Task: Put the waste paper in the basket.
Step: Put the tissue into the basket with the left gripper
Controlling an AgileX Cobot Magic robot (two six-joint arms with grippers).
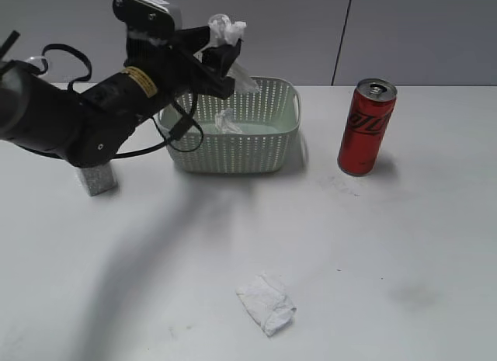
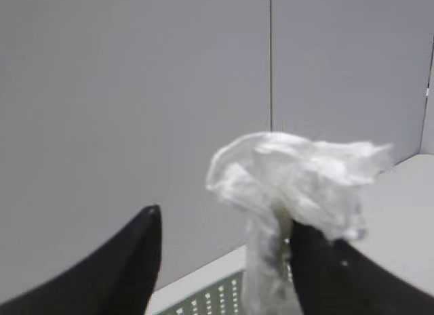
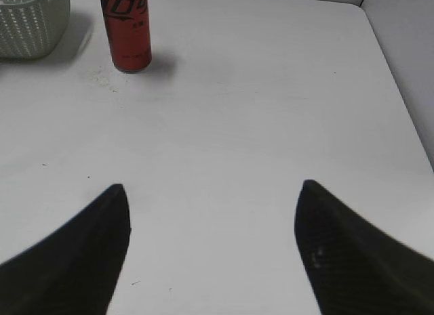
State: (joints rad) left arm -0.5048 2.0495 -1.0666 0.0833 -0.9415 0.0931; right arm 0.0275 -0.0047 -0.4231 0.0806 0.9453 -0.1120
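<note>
My left jaws stand apart, a crumpled white tissue wad [image 2: 298, 183] clinging to one, above the pale green slotted plastic basket [image 1: 237, 136] at upper centre; right jaws gape.

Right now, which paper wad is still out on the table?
The wad at the front, lying on bare tabletop. Of the others, one lies inside the basket and one hangs from the left gripper above the basket.
</note>
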